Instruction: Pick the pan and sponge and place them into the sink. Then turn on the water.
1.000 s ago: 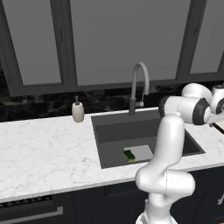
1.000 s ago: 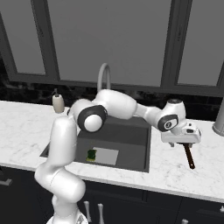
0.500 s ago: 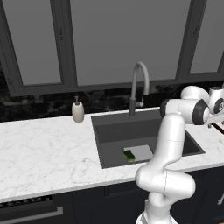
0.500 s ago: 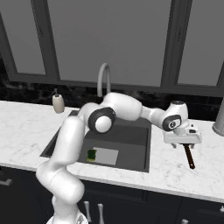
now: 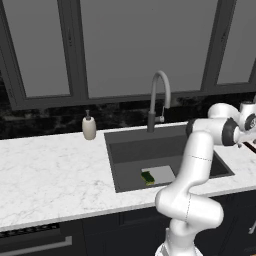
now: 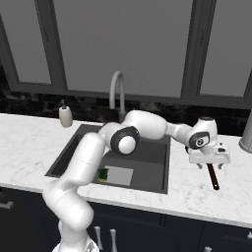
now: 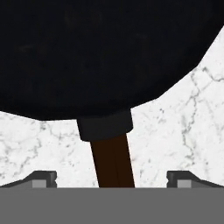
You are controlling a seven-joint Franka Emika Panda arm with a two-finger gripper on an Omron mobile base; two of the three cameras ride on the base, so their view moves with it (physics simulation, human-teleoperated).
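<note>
The black pan (image 7: 100,52) lies on the marble counter right of the sink, and its brown handle (image 7: 113,162) runs back between my fingertips. My gripper (image 7: 112,179) is open and hangs just above that handle, one fingertip on each side, touching nothing. In the right base view the gripper (image 6: 209,164) covers the pan's bowl, and the handle (image 6: 213,177) sticks out toward the counter's front. The green and yellow sponge (image 6: 103,174) lies in the sink (image 6: 142,152) beside the light patch, also seen as the sponge (image 5: 146,177) near the basin's front wall. No water runs from the faucet (image 5: 159,95).
A beige soap dispenser (image 5: 89,127) stands on the counter left of the sink. A grey cylinder (image 6: 246,132) stands at the right edge of the counter. Dark windows and a black backsplash close off the back.
The arm has stretched a little farther right and the hand has sunk slightly over the pan handle. The sponge has stayed in the sink.
</note>
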